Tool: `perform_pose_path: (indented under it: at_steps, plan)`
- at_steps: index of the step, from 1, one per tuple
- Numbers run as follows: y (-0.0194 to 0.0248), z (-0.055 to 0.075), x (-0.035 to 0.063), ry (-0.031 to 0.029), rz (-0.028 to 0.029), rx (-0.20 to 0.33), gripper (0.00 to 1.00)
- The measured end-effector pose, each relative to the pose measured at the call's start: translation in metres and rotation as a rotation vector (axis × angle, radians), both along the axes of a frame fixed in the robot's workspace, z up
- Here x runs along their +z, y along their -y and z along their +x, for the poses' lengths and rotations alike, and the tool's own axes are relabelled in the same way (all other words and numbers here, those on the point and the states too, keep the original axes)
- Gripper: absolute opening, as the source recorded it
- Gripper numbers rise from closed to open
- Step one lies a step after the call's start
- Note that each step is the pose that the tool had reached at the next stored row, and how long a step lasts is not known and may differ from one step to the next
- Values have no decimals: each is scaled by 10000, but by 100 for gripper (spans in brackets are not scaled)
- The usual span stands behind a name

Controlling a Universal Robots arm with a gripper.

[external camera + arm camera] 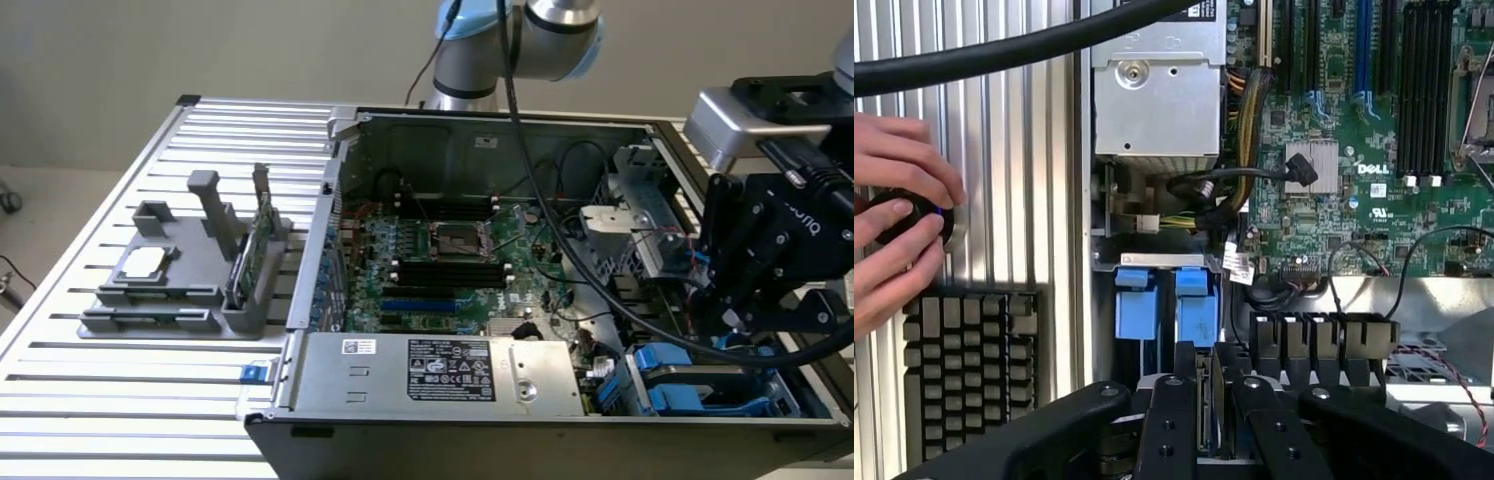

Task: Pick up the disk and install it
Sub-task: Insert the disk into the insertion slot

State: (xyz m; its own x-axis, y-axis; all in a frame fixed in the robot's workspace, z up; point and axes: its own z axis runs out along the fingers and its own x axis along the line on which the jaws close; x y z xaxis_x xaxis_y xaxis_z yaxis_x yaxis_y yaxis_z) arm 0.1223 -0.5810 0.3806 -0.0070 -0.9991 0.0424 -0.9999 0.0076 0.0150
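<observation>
From the exterior view, an open grey steel computer case (400, 440) sits on a ribbed aluminium table (80, 400). The matt black gripper (742, 318) hangs over the case's corner bay, just above the disk (663, 362) in its blue plastic carrier.

In the wrist view, "DELL" is printed in white on the green motherboard (1334, 200). The gripper's fingers (1166, 420) flank a thin grey edge, and I cannot tell whether they pinch it. The disk stands on edge just ahead of them.
</observation>
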Motion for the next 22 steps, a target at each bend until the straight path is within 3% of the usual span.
perform_pose_path:
  at_steps: [7,22]
  plan:
    - [-4,96,-112,0,-128,-1,22]
    - [-35,190,-384,0,-153,0,22]
